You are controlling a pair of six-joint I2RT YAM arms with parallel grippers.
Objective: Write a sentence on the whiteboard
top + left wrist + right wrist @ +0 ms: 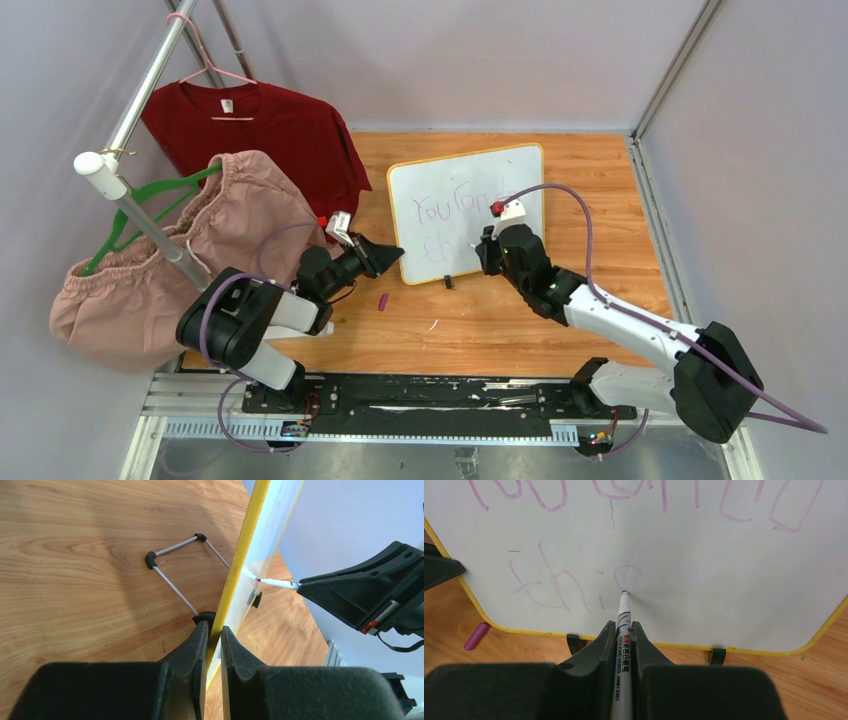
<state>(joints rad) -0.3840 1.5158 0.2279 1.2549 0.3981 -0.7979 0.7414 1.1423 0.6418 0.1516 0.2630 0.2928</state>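
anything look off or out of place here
Only small things: a purple marker cap lies loose on the table by the lower left corner of the whiteboard, and a small white scrap lies nearby. Nothing looks spilled or damaged.

Surface check: mat'ls & finish.
Counter (520, 320): wood-grain, smooth, low sheen. Whiteboard (724, 580): smooth white face, slight gloss; yellow edge trim looks plastic. Wire stand (172, 586): bare grey metal w/ black plastic corners. Left end effector (214, 630) & right end effector (624, 627): matt black plastic. Marker (622, 645): smooth white plastic barrel. Red shirt (270, 130): matt cloth.
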